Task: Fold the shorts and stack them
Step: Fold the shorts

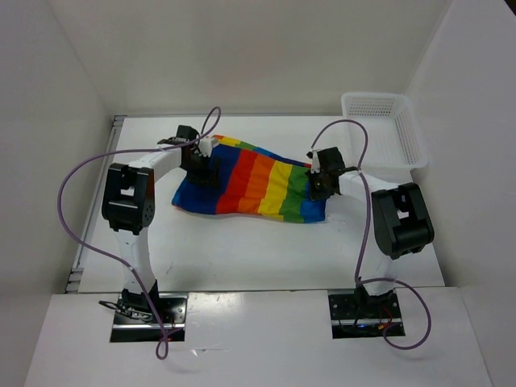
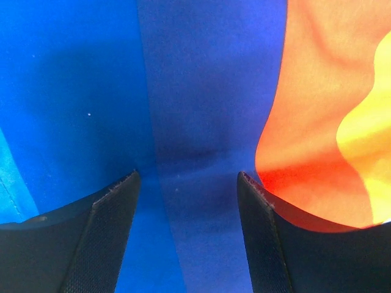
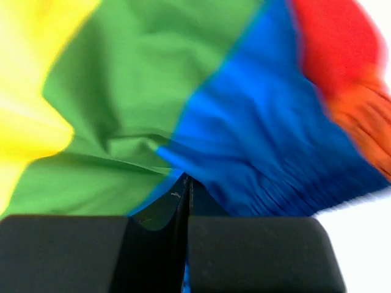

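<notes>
While the shorts lie spread across the white table in the overhead view, the left gripper is down on their blue end and the right gripper sits at the opposite end, on the green and blue edge. The striped cloth runs from one gripper to the other. A white mesh basket stands well beyond the right gripper, off to its outer side.

From the left wrist, the two dark fingers stand wide apart with nothing clamped between them. Blue fabric lies flat under and between them, and the red-orange stripe begins just past the right-hand finger, with yellow further out.

From the right wrist, the fingers are pressed together, leaving only a thin line between them. They pinch a fold of the shorts where the green stripe meets the blue. Gathered blue cloth bunches just ahead of the tips, with yellow to the left and red and orange to the far right.
</notes>
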`<state>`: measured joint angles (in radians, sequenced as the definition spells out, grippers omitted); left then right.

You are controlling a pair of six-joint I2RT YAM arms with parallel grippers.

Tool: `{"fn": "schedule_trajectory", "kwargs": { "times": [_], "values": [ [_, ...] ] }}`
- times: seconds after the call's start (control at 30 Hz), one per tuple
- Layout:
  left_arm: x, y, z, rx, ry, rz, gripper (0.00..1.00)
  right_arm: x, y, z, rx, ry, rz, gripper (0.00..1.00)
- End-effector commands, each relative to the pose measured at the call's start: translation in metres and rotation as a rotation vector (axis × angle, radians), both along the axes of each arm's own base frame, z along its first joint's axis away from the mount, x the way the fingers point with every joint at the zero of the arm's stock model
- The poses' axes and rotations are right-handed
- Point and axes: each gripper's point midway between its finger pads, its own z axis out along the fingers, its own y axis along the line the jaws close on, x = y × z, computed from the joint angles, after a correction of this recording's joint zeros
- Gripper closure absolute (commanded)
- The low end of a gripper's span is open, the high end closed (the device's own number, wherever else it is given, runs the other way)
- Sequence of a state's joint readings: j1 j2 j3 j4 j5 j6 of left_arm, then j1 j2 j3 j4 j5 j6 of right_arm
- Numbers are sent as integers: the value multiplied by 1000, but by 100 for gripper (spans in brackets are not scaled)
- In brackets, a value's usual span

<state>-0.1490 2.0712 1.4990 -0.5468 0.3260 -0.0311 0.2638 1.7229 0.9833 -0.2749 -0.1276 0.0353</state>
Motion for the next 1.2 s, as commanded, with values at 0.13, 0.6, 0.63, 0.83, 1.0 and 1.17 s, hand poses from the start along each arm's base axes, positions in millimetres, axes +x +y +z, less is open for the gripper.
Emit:
{"fn": "schedule_trajectory", "kwargs": {
  "times": [0.13,0.6,0.63,0.83,1.0,1.17],
  "values": [
    [-36,33,-32,62,109,33,27,74,-30,51,-79,-176,4,95],
    [-51,20,19,-56,-9,5,23,43,-19,71,217,-56,-157,36],
    [-51,20,19,-57,-9,5,23,36,-12,67,258,-21,-163,30],
    [-37,22,40,-21,-39,11,22,16,9,28,407,157,-255,16],
    [-36,21,46,-4,-39,9,22,15,8,4,412,235,-353,19],
    [-33,24,41,15,-32,16,22,15,3,-21,373,284,-409,68]
  ]
}}
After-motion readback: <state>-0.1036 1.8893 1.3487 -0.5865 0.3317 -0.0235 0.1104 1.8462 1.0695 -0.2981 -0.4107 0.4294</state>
